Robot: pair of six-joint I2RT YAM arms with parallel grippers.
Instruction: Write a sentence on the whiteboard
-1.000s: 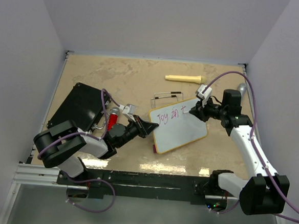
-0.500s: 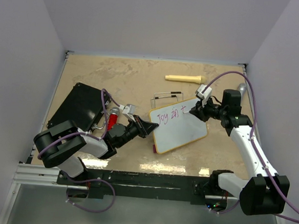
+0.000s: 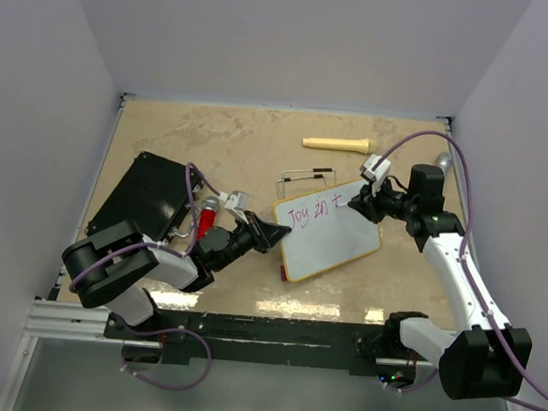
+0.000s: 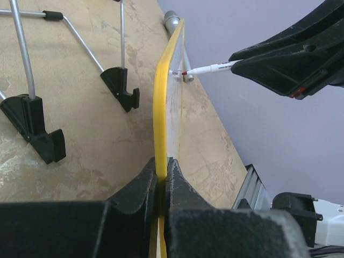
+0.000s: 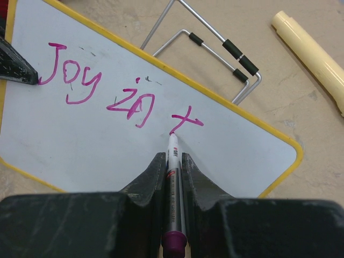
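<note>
The whiteboard (image 3: pixel 333 236) is held up tilted over the table, white with a yellow rim; it also shows in the right wrist view (image 5: pixel 107 145) and edge-on in the left wrist view (image 4: pixel 161 107). The sentence (image 5: pixel 115 88) reads "Joy in t" in magenta; in the top view (image 3: pixel 313 212) it runs along the board's upper edge. My left gripper (image 3: pixel 277 232) is shut on the board's left rim (image 4: pixel 160 166). My right gripper (image 3: pixel 357 204) is shut on a marker (image 5: pixel 173 177). The marker's tip touches the foot of the "t".
A black flat case (image 3: pixel 148 197) lies at the left. A wire stand (image 3: pixel 306 177) lies behind the board, also in the right wrist view (image 5: pixel 215 48). A cream cylinder (image 3: pixel 337 144) lies at the back, and a grey object (image 3: pixel 443 162) sits behind the right arm.
Almost nothing differs. The right gripper with the marker has shifted very slightly at the "t"; the left gripper and the board have stayed put.
</note>
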